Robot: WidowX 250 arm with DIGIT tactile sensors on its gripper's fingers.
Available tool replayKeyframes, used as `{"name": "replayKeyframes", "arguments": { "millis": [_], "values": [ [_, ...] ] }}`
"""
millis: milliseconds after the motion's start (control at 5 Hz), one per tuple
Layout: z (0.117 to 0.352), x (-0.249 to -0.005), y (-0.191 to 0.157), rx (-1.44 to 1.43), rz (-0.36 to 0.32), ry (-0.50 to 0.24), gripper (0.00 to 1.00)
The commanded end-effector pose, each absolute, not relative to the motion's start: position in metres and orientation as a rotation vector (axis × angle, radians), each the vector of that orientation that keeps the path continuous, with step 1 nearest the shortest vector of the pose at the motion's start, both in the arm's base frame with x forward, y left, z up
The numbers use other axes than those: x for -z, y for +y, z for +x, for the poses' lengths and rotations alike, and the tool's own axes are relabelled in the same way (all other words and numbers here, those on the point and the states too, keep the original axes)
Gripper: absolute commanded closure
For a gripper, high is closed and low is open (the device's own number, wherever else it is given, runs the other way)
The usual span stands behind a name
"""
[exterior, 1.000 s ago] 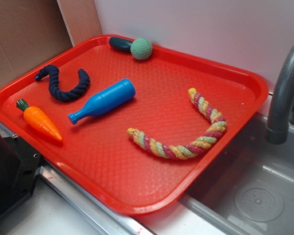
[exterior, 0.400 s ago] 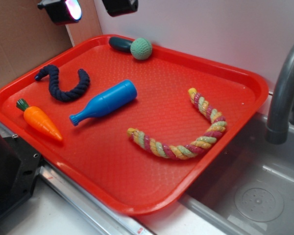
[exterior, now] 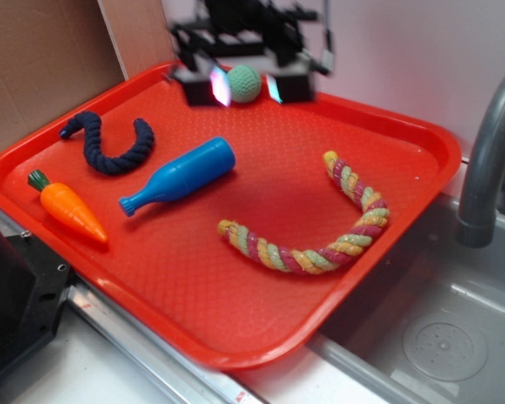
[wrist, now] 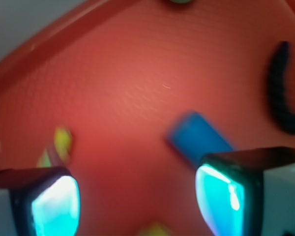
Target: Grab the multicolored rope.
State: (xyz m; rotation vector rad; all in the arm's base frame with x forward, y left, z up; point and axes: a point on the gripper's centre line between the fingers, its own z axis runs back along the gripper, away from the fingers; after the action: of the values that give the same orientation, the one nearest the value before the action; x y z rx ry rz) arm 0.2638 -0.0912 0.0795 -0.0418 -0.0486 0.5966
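On the red tray (exterior: 236,337), left to right: orange carrot (exterior: 67,209), navy rope (exterior: 109,143), blue bottle (exterior: 178,175). The gripper (exterior: 246,84) hovers blurred, fingers (wrist: 54,206) spread, empty. The multicolored rope (exterior: 320,227), twisted yellow, pink, green and white, curves at the tray's right.

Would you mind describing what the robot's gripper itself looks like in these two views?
The gripper is black and blocky, blurred in the exterior view, with thin dark framework above it. Each of its two fingers is dark-edged with a whitish outer side and a glossy inner pad that glows cyan in the wrist view and pale pinkish-white from outside. No markings are legible.
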Motion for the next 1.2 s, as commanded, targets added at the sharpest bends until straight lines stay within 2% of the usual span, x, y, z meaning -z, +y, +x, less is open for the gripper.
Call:
{"name": "replayKeyframes", "arguments": {
  "millis": [0,200,400,600,800,1000],
  "values": [
    [0.29,-0.048,-0.127,-0.664,-0.127,-0.173,0.0],
    [0.289,-0.048,-0.135,-0.653,-0.179,-0.173,0.0],
    [0.292,-0.031,-0.137,-0.639,-0.131,-0.096,0.03],
    [0.295,-0.023,-0.13,-0.638,-0.07,0.005,1.0],
    [0.296,-0.024,-0.125,-0.611,-0.01,0.068,1.0],
    [0.288,-0.06,-0.113,-0.411,-0.077,0.052,1.0]
  ]
}}
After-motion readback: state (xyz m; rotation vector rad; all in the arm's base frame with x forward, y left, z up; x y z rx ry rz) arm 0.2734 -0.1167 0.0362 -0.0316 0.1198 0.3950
